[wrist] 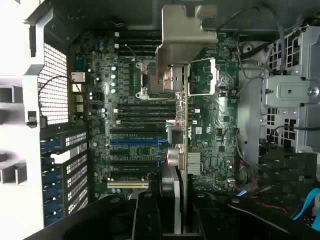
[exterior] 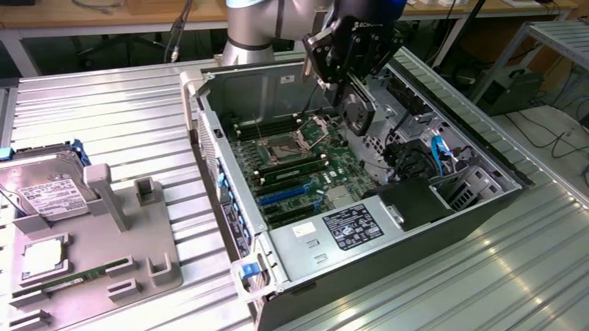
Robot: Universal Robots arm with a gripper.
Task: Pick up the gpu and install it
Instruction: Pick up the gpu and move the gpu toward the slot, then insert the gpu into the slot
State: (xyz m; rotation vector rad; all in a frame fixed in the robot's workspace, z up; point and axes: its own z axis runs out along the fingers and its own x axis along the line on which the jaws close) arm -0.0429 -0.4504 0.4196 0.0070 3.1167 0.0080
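Green gpu [exterior: 355,114] in pincer [exterior: 338,83] over case [exterior: 207,134]

Brightly, evenly lit from overhead in the exterior view, with soft streaks of glare along the ribbed metal counter [exterior: 101,117] toward its near right side. Heavily shadowed inside the open computer case [exterior: 478,214]. Dim and contrasty in the wrist view: blown out to flat white on the case's outer wall, murky across the motherboard [wrist: 215,130], with a pale sheen on the gpu [wrist: 182,45] bracket and a near-black end effector [wrist: 176,180] in the foreground.
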